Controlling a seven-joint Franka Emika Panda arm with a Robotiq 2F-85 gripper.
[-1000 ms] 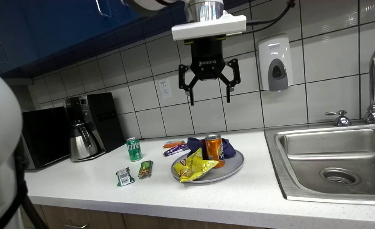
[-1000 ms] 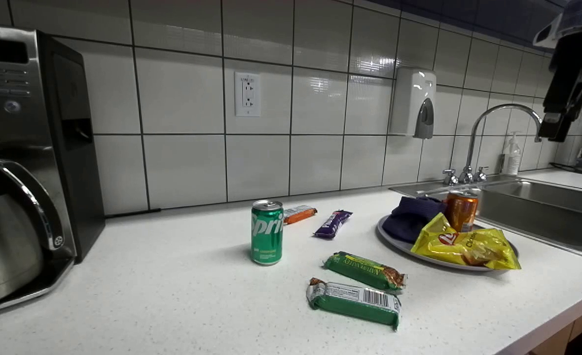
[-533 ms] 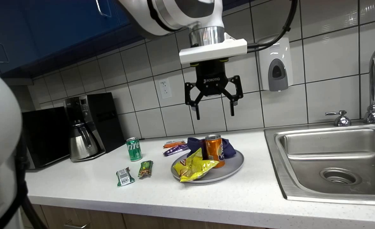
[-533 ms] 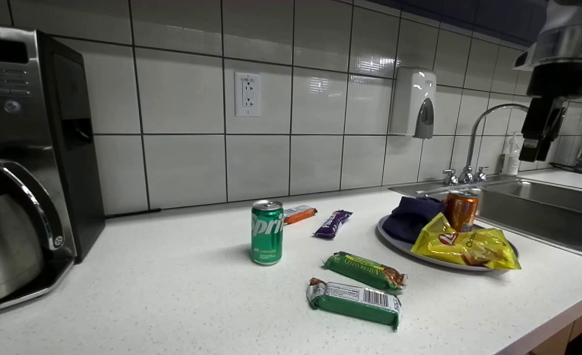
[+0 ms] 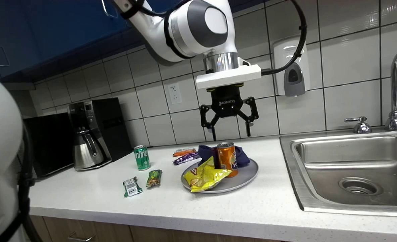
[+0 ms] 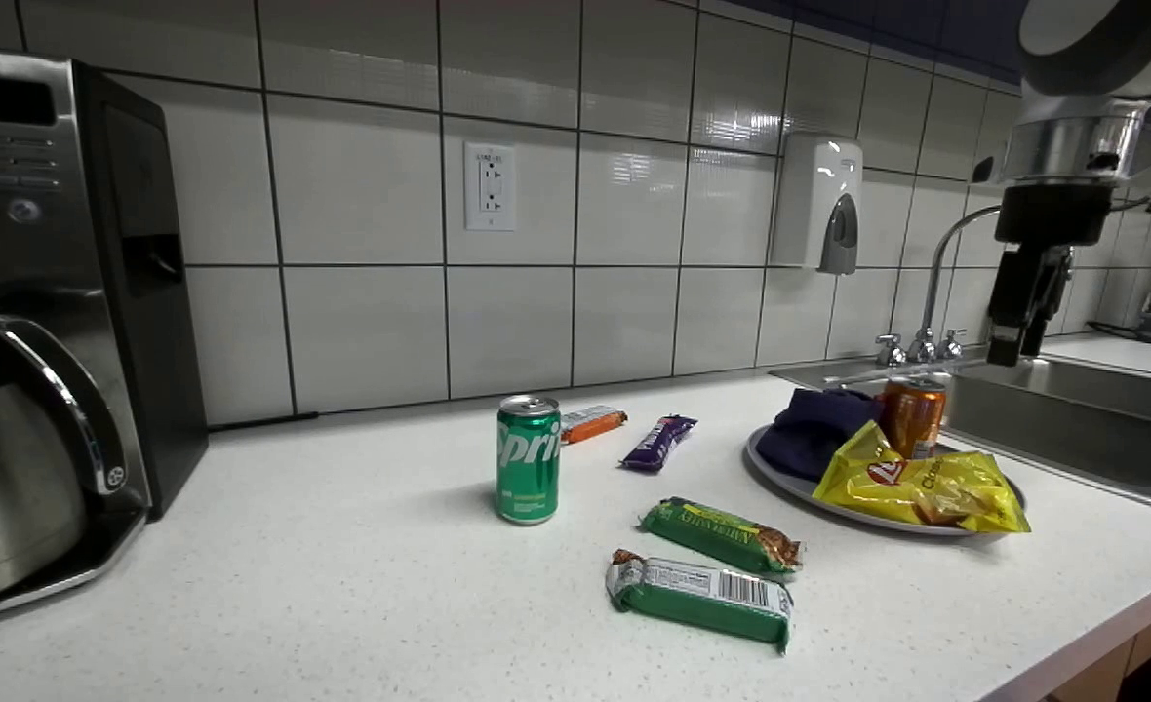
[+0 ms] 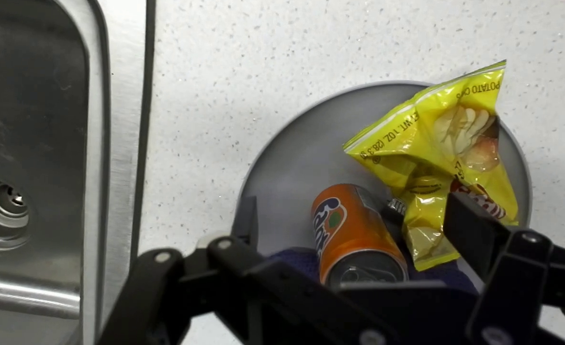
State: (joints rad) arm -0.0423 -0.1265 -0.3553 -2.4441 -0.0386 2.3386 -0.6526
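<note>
One orange can (image 5: 227, 158) stands below, and apart from, the spread fingers (image 5: 248, 130).

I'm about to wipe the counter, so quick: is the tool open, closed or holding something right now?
Tool: open, jaws spread wide, holding nothing.

In an exterior view, the plate (image 5: 243, 180) under the jaws bears the Fanta can (image 5: 227, 159), the cloth (image 5: 242, 158) behind it and the chip bag (image 5: 204, 176) before it; right of the jaws lies the sink (image 5: 346, 151), left the Sprite can (image 5: 142, 158).
</note>
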